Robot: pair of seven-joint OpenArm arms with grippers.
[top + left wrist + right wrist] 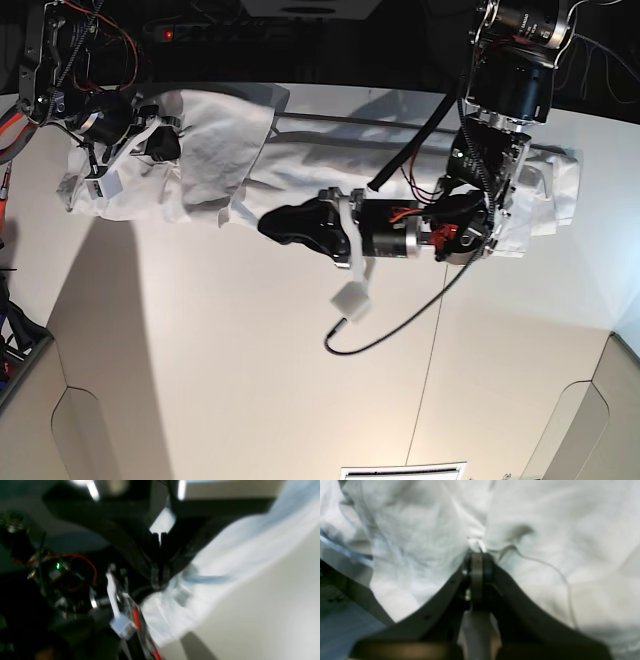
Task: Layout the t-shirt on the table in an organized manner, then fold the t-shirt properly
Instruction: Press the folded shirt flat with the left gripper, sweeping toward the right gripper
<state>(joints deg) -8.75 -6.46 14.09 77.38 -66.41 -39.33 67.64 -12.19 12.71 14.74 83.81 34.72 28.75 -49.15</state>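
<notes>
The white t-shirt (300,165) lies stretched in a wrinkled band across the far part of the table (250,380). My left gripper (275,222) reaches in from the right and is shut and empty above the table near the shirt's middle. In the blurred left wrist view its fingers (155,576) are pressed together above the cloth's edge (225,562). My right gripper (158,145) is at the shirt's left end. In the right wrist view it (476,553) is shut, with the t-shirt (420,542) bunched into its tip.
A black cable with a white connector block (350,301) hangs from the left arm over the table. A thin dark seam line (428,360) crosses the tabletop. Grey panels (70,430) stand at the near corners.
</notes>
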